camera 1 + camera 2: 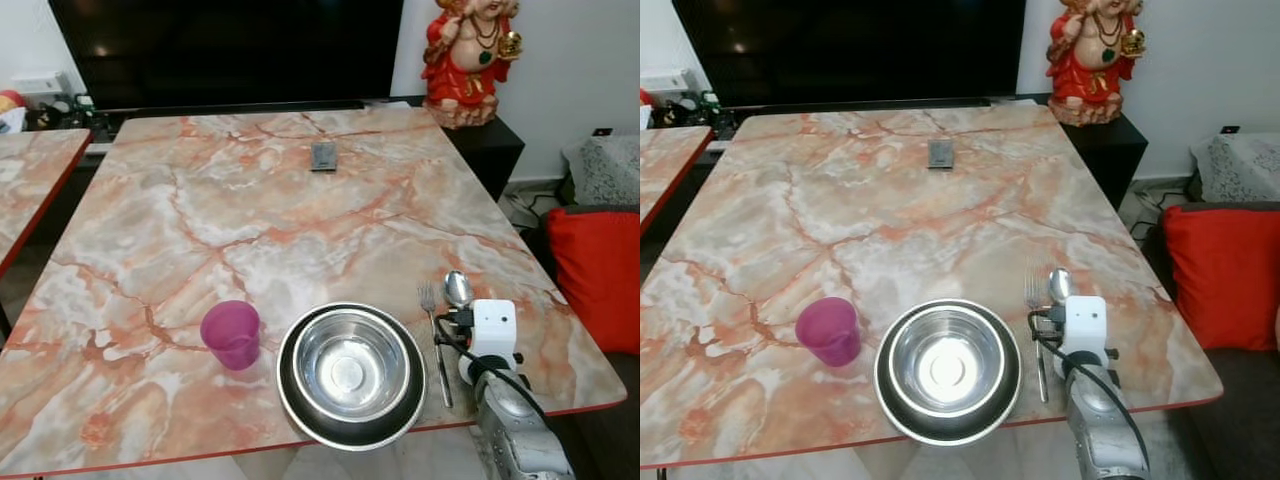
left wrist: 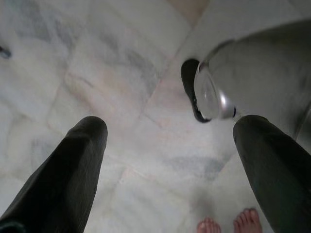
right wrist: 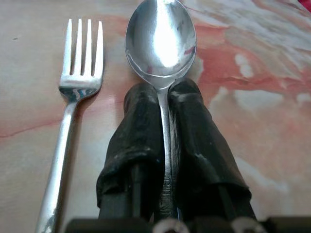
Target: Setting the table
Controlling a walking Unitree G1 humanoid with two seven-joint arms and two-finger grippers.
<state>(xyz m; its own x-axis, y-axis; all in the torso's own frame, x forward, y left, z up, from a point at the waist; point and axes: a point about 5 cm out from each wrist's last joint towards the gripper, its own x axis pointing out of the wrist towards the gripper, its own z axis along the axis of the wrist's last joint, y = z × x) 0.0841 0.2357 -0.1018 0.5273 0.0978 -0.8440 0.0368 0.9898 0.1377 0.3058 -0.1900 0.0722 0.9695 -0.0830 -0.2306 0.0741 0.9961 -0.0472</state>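
Jaws of the right gripper (image 3: 167, 104) are pinched tight on the spoon (image 3: 161, 36) handle, its bowl lying on the veined marble table (image 1: 250, 200) just right of the fork (image 1: 433, 335); the left gripper (image 2: 170, 141) hangs spread wide over pale floor tiles. Left to right near the front edge: a purple plastic cup (image 1: 231, 334), a round steel bowl (image 1: 351, 372), fork, spoon, with broad open marble behind them
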